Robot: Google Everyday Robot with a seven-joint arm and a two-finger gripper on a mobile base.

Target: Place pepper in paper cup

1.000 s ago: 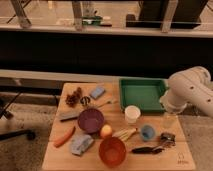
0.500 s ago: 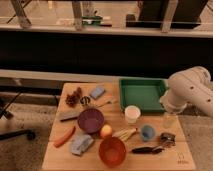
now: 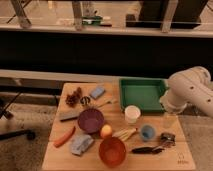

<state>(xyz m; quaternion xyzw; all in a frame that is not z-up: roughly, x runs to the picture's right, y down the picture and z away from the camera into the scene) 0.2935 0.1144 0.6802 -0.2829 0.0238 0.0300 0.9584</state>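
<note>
The pepper (image 3: 64,137) is long, slim and orange-red. It lies on the wooden table near the front left edge, left of the purple bowl (image 3: 90,120). The paper cup (image 3: 132,114) is small and white and stands upright mid-table, in front of the green tray. My white arm (image 3: 190,92) comes in from the right. My gripper (image 3: 169,122) hangs at its lower end over the table's right side, right of the paper cup and far from the pepper.
A green tray (image 3: 142,94) sits at the back right. An orange bowl (image 3: 112,151), a round yellow fruit (image 3: 105,131), a pale banana-like thing (image 3: 125,133), a blue cup (image 3: 147,132), a grey-blue cloth (image 3: 81,144), a blue sponge (image 3: 97,92) and dark utensils (image 3: 145,149) crowd the table.
</note>
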